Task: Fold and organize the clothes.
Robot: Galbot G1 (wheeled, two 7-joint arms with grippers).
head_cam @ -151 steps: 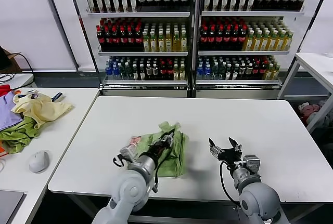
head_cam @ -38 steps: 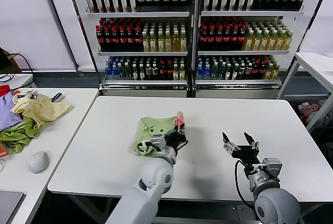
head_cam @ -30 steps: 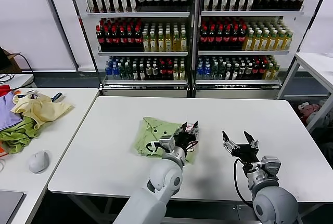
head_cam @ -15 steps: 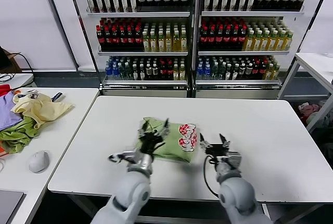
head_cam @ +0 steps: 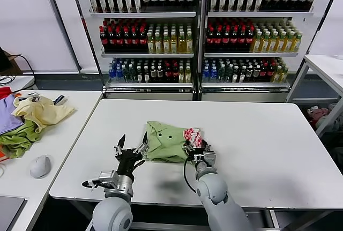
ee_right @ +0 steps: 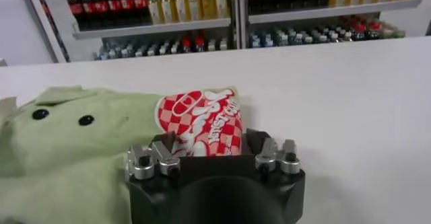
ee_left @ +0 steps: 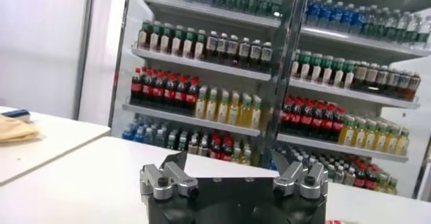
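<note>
While I watch the head view, the T-shirt point(head_cam: 167, 142) lies folded mid-bench point(head_cam: 257, 129), my right tool point(head_cam: 197, 146) at its 3 o'clock edge over the print, my left tool point(head_cam: 128, 150) at its 9 o'clock, prongs apart, clear of cloth. From the left wrist, I see fingers point(ee_left: 168, 179) spread, shirt hidden. From the right wrist, fingers point(ee_right: 151, 158) straddle the checked print point(ee_right: 202, 121); whether they clamp it, I cannot tell.
</note>
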